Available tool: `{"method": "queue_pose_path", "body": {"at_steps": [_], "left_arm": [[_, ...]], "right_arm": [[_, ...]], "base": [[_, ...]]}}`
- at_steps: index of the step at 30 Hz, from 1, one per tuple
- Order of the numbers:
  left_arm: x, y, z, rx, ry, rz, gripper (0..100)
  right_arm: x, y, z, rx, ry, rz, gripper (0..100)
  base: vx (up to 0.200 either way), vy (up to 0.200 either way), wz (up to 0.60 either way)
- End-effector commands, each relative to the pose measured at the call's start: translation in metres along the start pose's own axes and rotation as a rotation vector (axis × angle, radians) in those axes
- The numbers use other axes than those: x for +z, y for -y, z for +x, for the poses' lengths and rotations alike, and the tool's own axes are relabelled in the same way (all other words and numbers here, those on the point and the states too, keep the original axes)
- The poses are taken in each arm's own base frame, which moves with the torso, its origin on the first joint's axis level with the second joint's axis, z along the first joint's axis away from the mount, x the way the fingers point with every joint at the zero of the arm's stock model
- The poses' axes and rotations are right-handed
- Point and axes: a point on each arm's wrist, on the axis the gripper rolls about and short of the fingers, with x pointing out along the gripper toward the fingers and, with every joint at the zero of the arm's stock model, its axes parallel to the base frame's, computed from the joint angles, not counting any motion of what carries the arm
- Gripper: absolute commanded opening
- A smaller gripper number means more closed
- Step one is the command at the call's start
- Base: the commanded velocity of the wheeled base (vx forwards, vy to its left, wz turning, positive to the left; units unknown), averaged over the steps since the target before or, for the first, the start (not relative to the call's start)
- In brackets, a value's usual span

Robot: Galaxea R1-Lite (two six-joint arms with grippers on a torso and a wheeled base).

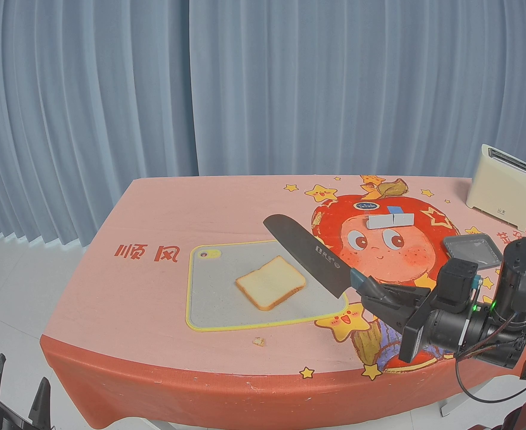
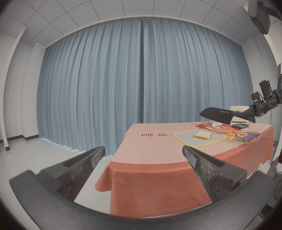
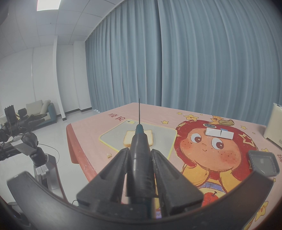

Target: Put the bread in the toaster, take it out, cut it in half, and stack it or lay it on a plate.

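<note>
A white block (image 1: pixel 390 219) lies on the pink tablecloth (image 1: pixel 155 288) before curtains (image 1: pixel 275 73).

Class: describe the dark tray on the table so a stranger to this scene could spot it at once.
Start at the pink table, then find the cream toaster at its far right corner. Just nearer than the toaster lies the dark tray: flat, grey and shallow with rounded corners, unlike the tall pale toaster.

There is one slice of bread (image 1: pixel 270 282), one cutting board (image 1: pixel 215 306), one knife (image 1: pixel 307 255), one toaster (image 1: pixel 504 193) and one dark square plate (image 1: pixel 473 251). Add one small white-and-blue block (image 1: pixel 390 220), one crumb (image 1: pixel 258 341) and one table (image 1: pixel 155 210). The grippers number two: the left gripper (image 2: pixel 144 157) and the right gripper (image 1: pixel 375 297).
</note>
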Motion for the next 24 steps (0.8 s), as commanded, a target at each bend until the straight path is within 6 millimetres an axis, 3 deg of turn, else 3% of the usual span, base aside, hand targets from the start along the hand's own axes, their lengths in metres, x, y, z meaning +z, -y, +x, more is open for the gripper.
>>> {"method": "queue_pose_path", "body": {"at_steps": [1, 24], "left_arm": [[-0.0051, 0.0, 0.0001, -0.001, -0.002, -0.001, 100], [-0.0045, 0.0, 0.0001, 0.001, 0.004, 0.004, 100]], "right_arm": [[-0.0008, -0.0006, 0.0006, -0.01, -0.003, -0.002, 0], [0.0026, -0.002, -0.0007, -0.021, 0.015, -0.004, 0]], "base": [[0.0, 0.0, 0.0], [0.0, 0.0, 0.0]]}}
